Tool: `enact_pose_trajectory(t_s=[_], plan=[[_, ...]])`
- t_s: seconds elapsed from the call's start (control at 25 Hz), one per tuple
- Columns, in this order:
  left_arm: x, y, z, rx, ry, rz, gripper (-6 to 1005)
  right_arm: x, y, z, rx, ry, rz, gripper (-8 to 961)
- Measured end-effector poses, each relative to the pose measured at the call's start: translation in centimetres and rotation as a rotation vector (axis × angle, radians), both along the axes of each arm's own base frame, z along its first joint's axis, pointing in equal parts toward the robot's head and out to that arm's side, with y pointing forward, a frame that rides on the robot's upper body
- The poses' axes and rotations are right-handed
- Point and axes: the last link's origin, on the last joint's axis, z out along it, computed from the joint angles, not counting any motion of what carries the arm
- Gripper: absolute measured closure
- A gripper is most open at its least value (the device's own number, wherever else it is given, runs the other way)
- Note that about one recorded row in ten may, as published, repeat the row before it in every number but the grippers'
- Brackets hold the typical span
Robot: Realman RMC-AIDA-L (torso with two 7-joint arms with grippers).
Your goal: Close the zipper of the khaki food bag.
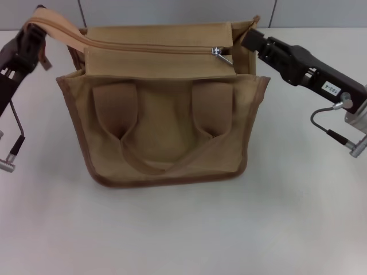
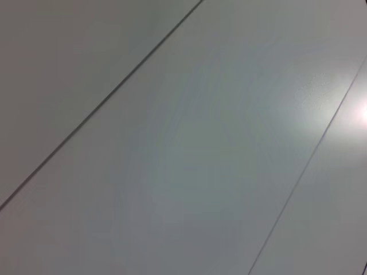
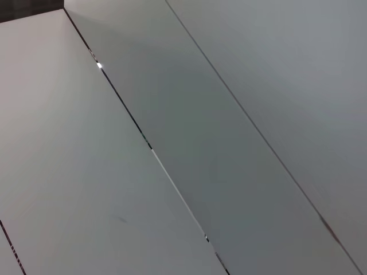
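Note:
The khaki food bag (image 1: pixel 163 123) stands upright in the middle of the white table in the head view, handles and front pocket facing me. The zipper (image 1: pixel 149 47) runs along its top, and the teeth look joined from the left end to the silver pull tab (image 1: pixel 221 54) near the right end. My left gripper (image 1: pixel 33 30) is at the bag's upper left, shut on the zipper's tan end strip (image 1: pixel 57 27), holding it raised and taut. My right gripper (image 1: pixel 251 39) is at the bag's upper right corner, a short way right of the pull tab and apart from it.
The white table (image 1: pixel 183 229) extends in front of the bag and to both sides. A grey panelled wall (image 1: pixel 172 11) rises behind it. Both wrist views show only grey wall panels (image 2: pixel 183 137) (image 3: pixel 241 137) with dark seams.

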Motion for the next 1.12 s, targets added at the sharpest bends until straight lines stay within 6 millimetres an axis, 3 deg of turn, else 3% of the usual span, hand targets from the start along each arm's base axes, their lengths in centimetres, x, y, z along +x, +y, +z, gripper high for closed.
enact_pose_trajectory(t_s=[0.12, 0.2, 0.48, 0.8, 0.96, 1.12], plan=[[-0.3, -0.3, -0.1, 0.038, 0.063, 0.0, 978, 0.3, -0.3, 0.0, 0.006, -0.004, -0.001, 789], [-0.6, -0.6, -0.1, 0.061, 0.091, 0.009, 978, 0.7, -0.6, 0.0, 0.02, -0.011, -0.003, 721], [-3.4, -2.8, 1.6, 0.144, 0.226, 0.059, 732, 2.5, -2.2, 0.2, 0.094, -0.045, -0.019, 497], [-7.8, -8.0, 4.0, 0.174, 0.365, 0.163, 399, 4.0, -6.3, 1.2, 0.257, -0.056, 0.08, 281], [-7.6, -10.7, 4.2, 0.113, 0.494, 0.007, 180, 4.1, -7.1, 0.8, 0.271, -0.09, 0.132, 236], [-7.4, -12.1, 3.8, 0.041, 0.585, -0.109, 180, 4.0, -7.6, 0.3, 0.251, -0.128, 0.18, 236]])
